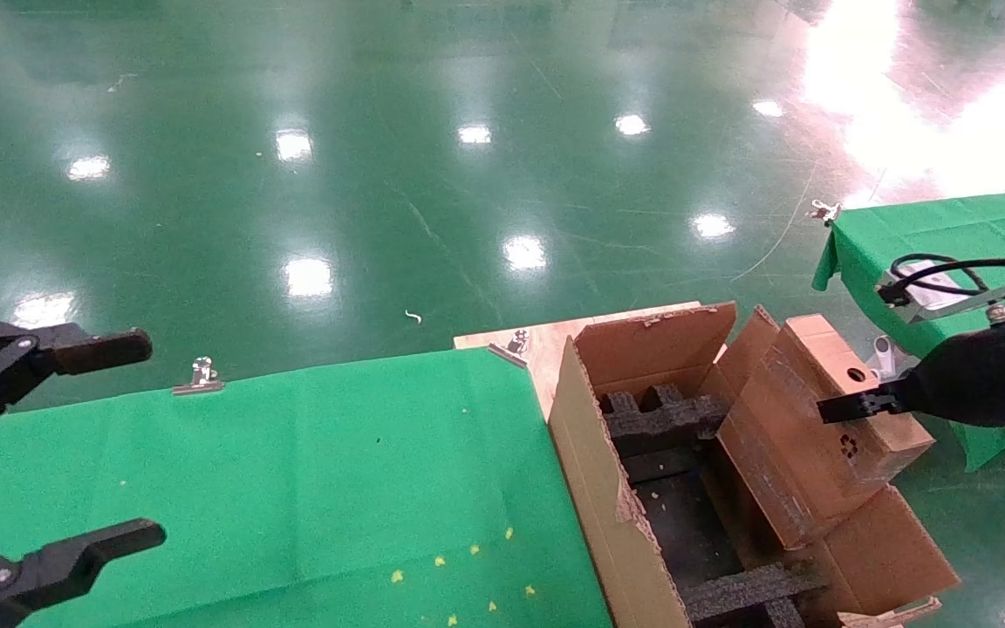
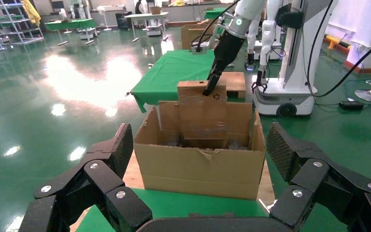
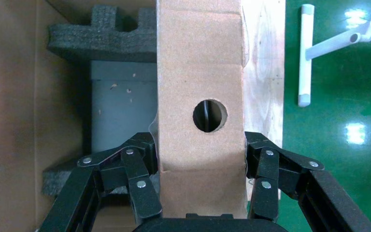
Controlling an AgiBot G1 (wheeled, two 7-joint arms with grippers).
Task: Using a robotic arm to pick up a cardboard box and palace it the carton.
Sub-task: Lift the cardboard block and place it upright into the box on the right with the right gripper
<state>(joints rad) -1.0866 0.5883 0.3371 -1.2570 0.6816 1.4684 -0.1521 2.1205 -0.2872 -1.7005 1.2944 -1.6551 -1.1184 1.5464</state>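
All three views show claw (image 3: 201,159) clamping cardboard box (image 3: 200,72).

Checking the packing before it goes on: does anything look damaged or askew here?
Yes. The carton has torn, ragged flap edges at its near wall. The box, clamped in the right gripper, hangs tilted over the carton's right side, not yet seated between the foam inserts. The left gripper idles open.
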